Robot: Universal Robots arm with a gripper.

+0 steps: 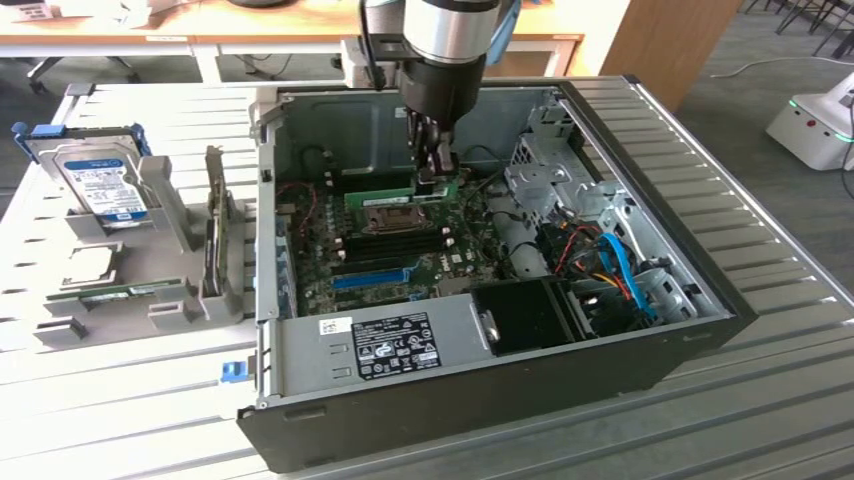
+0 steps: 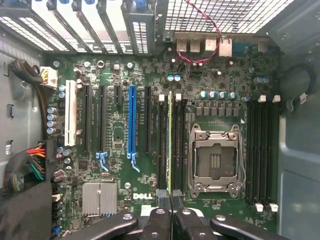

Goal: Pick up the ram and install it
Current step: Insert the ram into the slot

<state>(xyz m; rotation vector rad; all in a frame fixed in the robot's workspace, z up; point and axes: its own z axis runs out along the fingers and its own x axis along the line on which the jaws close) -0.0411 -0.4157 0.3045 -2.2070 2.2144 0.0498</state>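
Note:
The ram [image 1: 394, 196] is a thin green stick held level inside the open computer case [image 1: 667, 350], over the far part of the motherboard [image 2: 115, 135]. My gripper [image 1: 430, 178] reaches down from above and is shut on its end. In the wrist view the ram [image 2: 170, 135] appears edge-on as a narrow green line, running in line with the black memory slots [image 2: 161, 145] beside the processor socket [image 2: 216, 160]. The gripper [image 2: 170, 196] pinches the stick between its two dark fingertips [image 2: 163, 199]. Whether the ram touches a slot I cannot tell.
A blue expansion slot [image 2: 131, 120] and a white one [image 2: 70, 112] lie further across the board. Cables [image 1: 614, 270] and a black fan shroud [image 1: 534, 315] fill the case at the exterior view's right. A grey rack [image 1: 174, 250] outside holds a hard drive [image 1: 107, 185].

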